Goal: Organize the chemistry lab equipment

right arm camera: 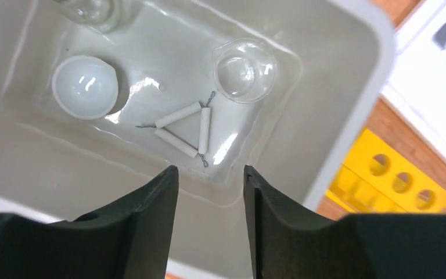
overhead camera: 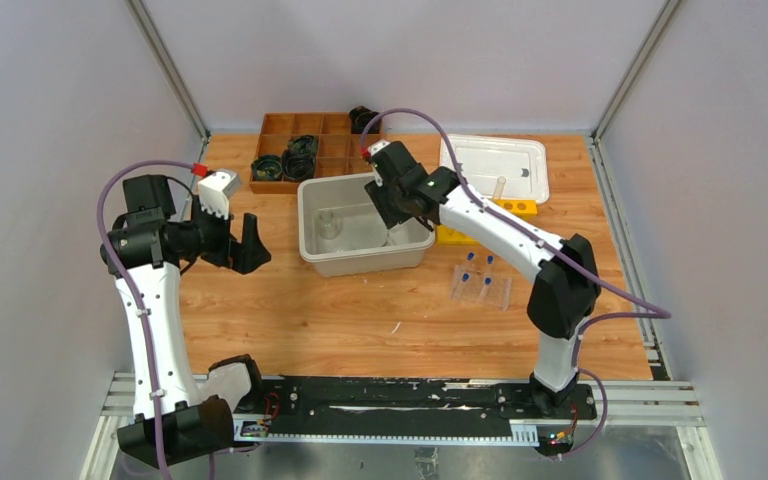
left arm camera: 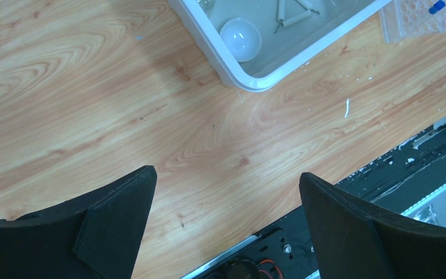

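The grey bin (right arm camera: 331, 116) holds the white dome (right arm camera: 85, 86), a small clear beaker (right arm camera: 245, 70) and the white triangle (right arm camera: 178, 114). The beaker is probably light, slippery and fragile; grip it across the rim. The triangle, made of thin stiff rods, lies flat just beyond the right fingers (right arm camera: 157, 197), which are parted and empty. The left fingers (left arm camera: 122, 203) are spread wide over the table (left arm camera: 93, 87).

Ahead of the matt black right gripper (right arm camera: 210, 177), a clear glossy beaker (right arm camera: 245, 70) sits in a shiny grey plastic bin (right arm camera: 342, 110).
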Motion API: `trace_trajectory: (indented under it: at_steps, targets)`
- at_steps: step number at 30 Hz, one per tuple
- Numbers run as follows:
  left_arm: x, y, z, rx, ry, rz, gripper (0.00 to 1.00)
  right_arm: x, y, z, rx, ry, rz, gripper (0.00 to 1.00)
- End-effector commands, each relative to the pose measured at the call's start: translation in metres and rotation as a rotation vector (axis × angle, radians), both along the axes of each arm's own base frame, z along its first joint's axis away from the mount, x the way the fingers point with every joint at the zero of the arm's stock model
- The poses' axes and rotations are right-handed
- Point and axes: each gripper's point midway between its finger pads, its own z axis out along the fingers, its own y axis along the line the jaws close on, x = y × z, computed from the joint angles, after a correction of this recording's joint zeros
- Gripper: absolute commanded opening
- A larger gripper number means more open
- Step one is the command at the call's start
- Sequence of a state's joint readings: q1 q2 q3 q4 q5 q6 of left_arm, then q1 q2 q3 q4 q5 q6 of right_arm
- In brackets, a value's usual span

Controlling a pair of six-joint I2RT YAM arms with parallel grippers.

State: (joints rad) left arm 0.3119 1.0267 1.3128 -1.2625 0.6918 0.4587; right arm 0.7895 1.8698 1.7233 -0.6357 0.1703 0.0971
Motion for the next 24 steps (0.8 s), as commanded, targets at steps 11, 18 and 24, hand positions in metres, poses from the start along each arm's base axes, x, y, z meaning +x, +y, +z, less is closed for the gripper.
trace_trajectory:
  at_steps: [11,18,24]
  targets:
    - [0.004,0.012,0.021,0.066,-0.055,0.057,1.0,0.049,-0.137,0.162,0.249,-0.288,-0.426,0.65]
    - [0.004,0.007,0.019,0.034,-0.044,0.046,1.0,0.092,-0.253,0.129,0.267,-0.234,-0.798,0.66]
    - [0.004,0.004,0.015,0.02,-0.032,0.028,1.0,0.12,-0.318,0.079,0.256,-0.146,-1.012,0.65]
